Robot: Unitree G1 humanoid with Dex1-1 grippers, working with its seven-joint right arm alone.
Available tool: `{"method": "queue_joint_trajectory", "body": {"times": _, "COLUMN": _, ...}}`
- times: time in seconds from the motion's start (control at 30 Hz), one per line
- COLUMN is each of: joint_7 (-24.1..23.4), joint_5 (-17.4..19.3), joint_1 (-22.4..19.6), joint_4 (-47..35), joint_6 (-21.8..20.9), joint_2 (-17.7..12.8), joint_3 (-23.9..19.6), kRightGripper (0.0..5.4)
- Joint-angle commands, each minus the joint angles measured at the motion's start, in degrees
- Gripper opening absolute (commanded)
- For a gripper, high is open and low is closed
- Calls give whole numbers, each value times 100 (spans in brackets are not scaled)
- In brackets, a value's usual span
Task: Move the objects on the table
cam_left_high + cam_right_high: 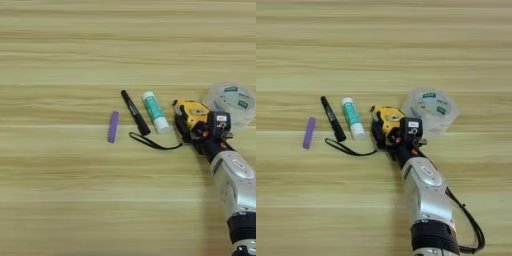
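A: Left eye view first. Tape measure (192, 116) is my landmark. Right gripper (196, 129) sits on it, one black finger along its near-left edge, the other at its right side. Arm (235, 182) comes in from the bottom right.

B: Jaws?

A: Part open around the tape measure body, as far as I can read it. Not spread clear of it. Case looks to be resting on the table (75, 200); can't tell if it's lifted at all.

B: Other objects?

A: Mostly left of the tape measure. Glue stick (155, 111) just beside it, marker (135, 112) left of that, purple block (113, 127) furthest left, apart from the rest. Wrist strap (152, 143) trails from the tape measure toward the marker tip. Clear tape roll (232, 102) is to the right and beyond.

B: Right eye view?

A: Same layout. Gripper (392, 137) is part open around the yellow case (385, 119), tape roll (431, 109) near its right side, not clearly touching. Strap (348, 149) loops left, under the marker (332, 119) end. Glue stick (352, 118) and block (309, 132) lie untouched.

B: Step?

A: My read: the grasp on the tape measure, first of five objects. Next move needs a clean lift before any travel. The strap could drag the marker, and the glue stick sits close enough to get knocked.
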Motion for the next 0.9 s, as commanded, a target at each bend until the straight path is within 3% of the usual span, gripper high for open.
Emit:
{"method": "queue_joint_trajectory", "body": {"times": 0.03, "joint_7": -2, "joint_5": -3, "joint_1": -305, "joint_4": -262, "joint_6": -245, "joint_2": -202, "joint_3": -41, "kRightGripper": 408}}
{"method": "queue_joint_trajectory", "body": {"times": 0.43, "joint_7": 2, "joint_5": -84, "joint_1": -187, "joint_4": -560, "joint_6": -370, "joint_2": -164, "joint_3": 69, "kRightGripper": 408}}
{"method": "queue_joint_trajectory", "body": {"times": 0.67, "joint_7": 53, "joint_5": -7, "joint_1": 203, "joint_4": -2146, "joint_6": -53, "joint_2": -55, "joint_3": 317, "kRightGripper": 408}}
{"method": "queue_joint_trajectory", "body": {"times": 0.9, "joint_7": 80, "joint_5": 79, "joint_1": 311, "joint_4": -3192, "joint_6": 408, "joint_2": 64, "joint_3": 576, "kRightGripper": 407}}
